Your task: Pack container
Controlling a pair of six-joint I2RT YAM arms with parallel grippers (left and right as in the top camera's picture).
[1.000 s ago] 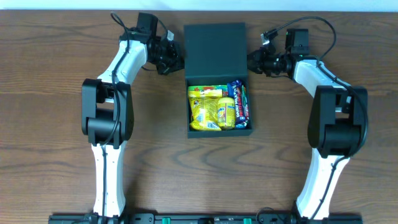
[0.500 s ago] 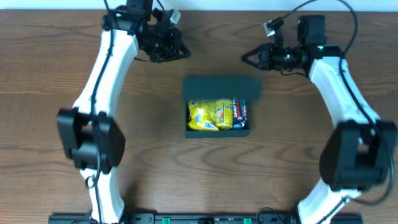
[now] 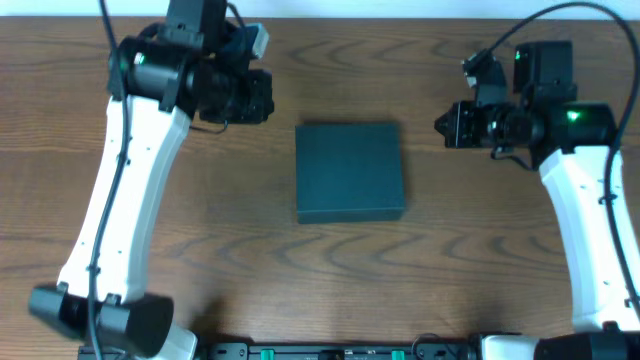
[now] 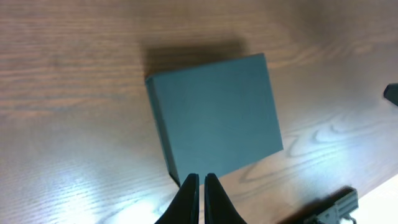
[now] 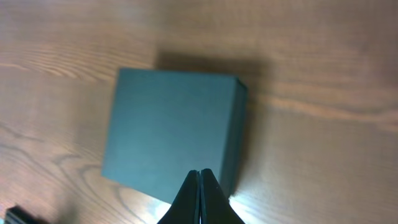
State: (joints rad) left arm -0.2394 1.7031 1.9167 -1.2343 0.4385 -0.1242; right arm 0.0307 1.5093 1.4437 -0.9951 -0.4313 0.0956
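Observation:
The container [image 3: 350,172] is a dark green square box in the middle of the table, its lid flat and shut, so its contents are hidden. It also shows in the left wrist view [image 4: 214,115] and the right wrist view [image 5: 171,140]. My left gripper [image 3: 262,96] hangs above the table to the upper left of the box, fingers together and empty [image 4: 200,179]. My right gripper [image 3: 443,126] hangs to the right of the box, fingers pressed shut and empty [image 5: 199,173]. Neither gripper touches the box.
The wooden table [image 3: 250,250] surrounds the box. The white arm links stand at the left [image 3: 120,180] and right [image 3: 590,220] sides. A dark rail [image 3: 340,350] runs along the front edge.
The lid has come down from half shut to fully shut over the snack packets. Both arms have lifted up and drawn outward, away from the box.

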